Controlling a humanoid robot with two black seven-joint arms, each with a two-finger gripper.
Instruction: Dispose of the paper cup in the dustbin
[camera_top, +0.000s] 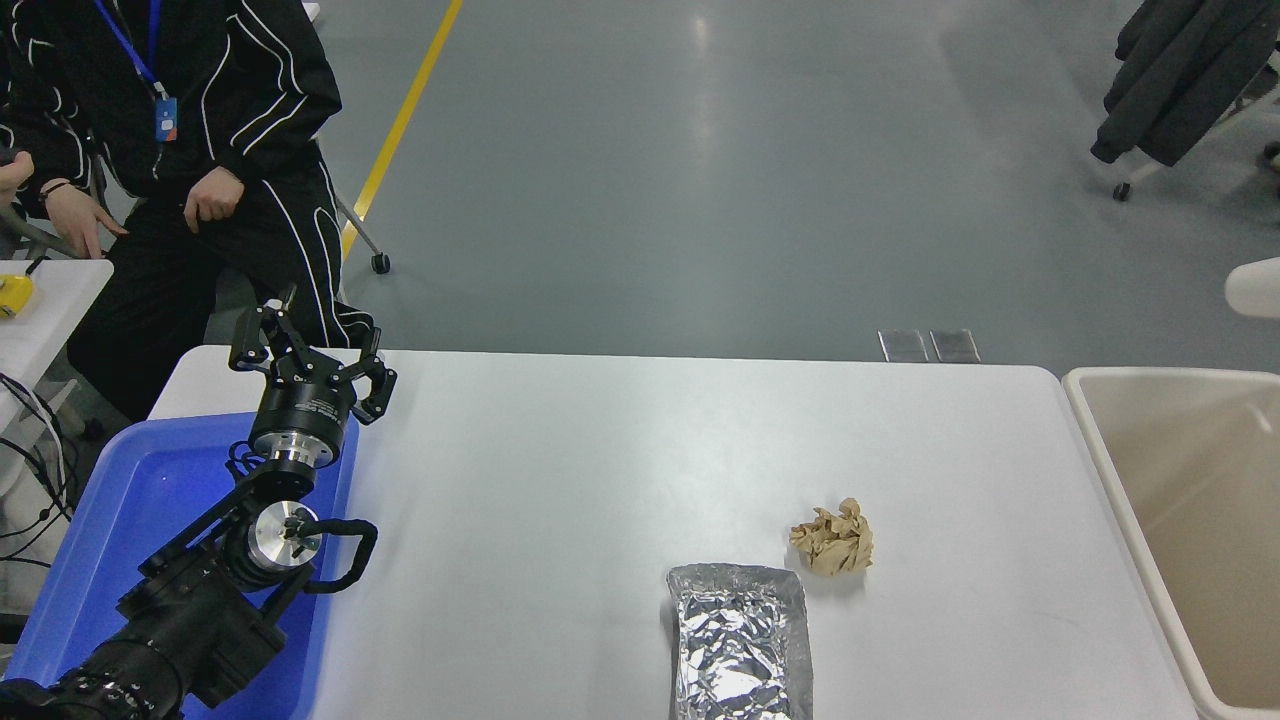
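On table: one foil tray (740, 640), one paper ball (833, 540) | right edge: one paper cup (1255, 288) above one dustbin (1100, 440) | left end effector (305, 355) spread

matt smooth white table (620, 450), crinkled shiny foil tray (740, 640), rough crumpled tan paper ball (833, 539), smooth cream plastic dustbin (1110, 460), glossy blue plastic tray (120, 520), matt white paper cup (1255, 288), black left gripper (305, 352) with bare metal collar

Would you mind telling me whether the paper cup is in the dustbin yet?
Not yet: only the paper cup's end shows at the right edge, above the dustbin's far rim; the visible interior looks empty.
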